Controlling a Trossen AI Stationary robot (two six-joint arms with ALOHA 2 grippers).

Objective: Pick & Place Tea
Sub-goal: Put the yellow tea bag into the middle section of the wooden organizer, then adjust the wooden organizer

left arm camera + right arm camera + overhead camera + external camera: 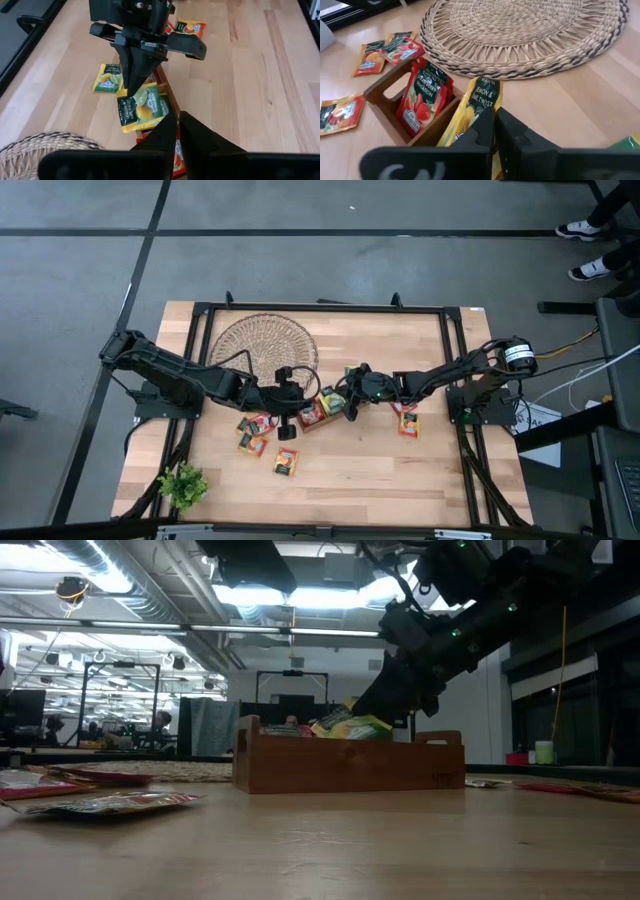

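Progress looked partial: your wooden tray [322, 413] on the pale table [400, 470] already held several sachets [422, 95], while others [262, 436] lay loose beside it. Your right gripper [134, 92] was clamped on a yellow sachet [141, 106] over the tray; your left gripper [177, 122] hovered nearby, fingers together and empty.

Wooden table [350, 470]: tray [318, 413], sachets [286, 461], wicker dish [262, 345]
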